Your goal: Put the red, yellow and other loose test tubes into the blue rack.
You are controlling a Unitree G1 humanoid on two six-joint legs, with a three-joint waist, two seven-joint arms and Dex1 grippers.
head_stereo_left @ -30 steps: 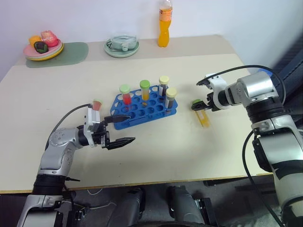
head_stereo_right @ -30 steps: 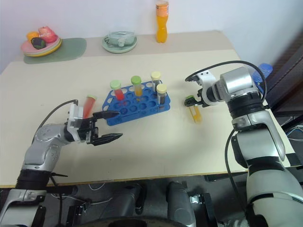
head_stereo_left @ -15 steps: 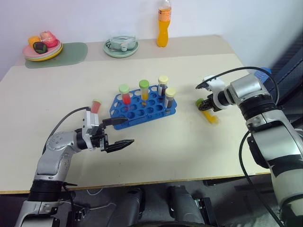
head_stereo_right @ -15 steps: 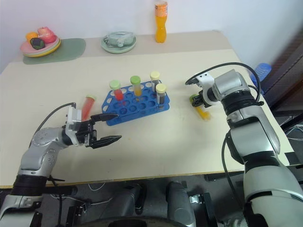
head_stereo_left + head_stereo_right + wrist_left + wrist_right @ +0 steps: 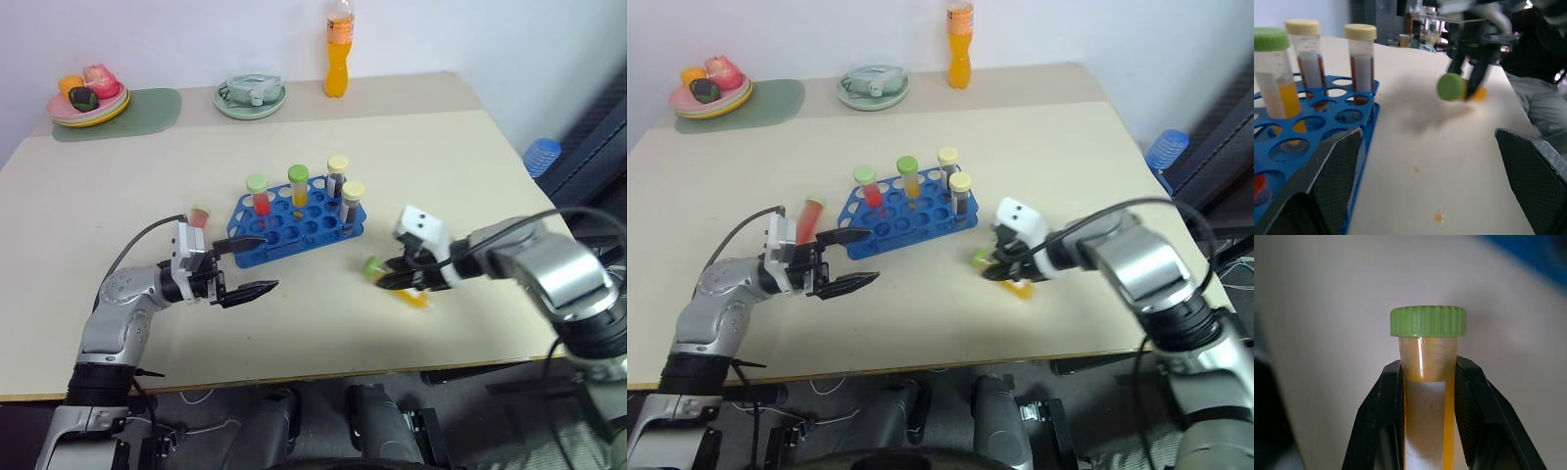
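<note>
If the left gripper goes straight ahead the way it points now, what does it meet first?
Probably the yellow tube that the right gripper holds. The left gripper stands open, and the rack lies just beside that line, though depth is unclear.

A wide beige rectangular table [image 5: 147,196] carries several items along its far edge. At the far left corner lies a flat grey-green rounded mat [image 5: 147,110], and on its left end rests a yellow plate stacked with a pink rim [image 5: 90,110] holding pieces of toy food in orange, pink and dark green. Toward the middle of the far edge stands a pale green saucer [image 5: 252,99] with a clear glass bowl-like dish on it. Just to its right rises a tall orange drink bottle [image 5: 339,61], upright, with an orange label near its neck. Beyond the table's right side, lower down, a round blue lid-like object [image 5: 541,156] shows beside dark furniture.
</note>
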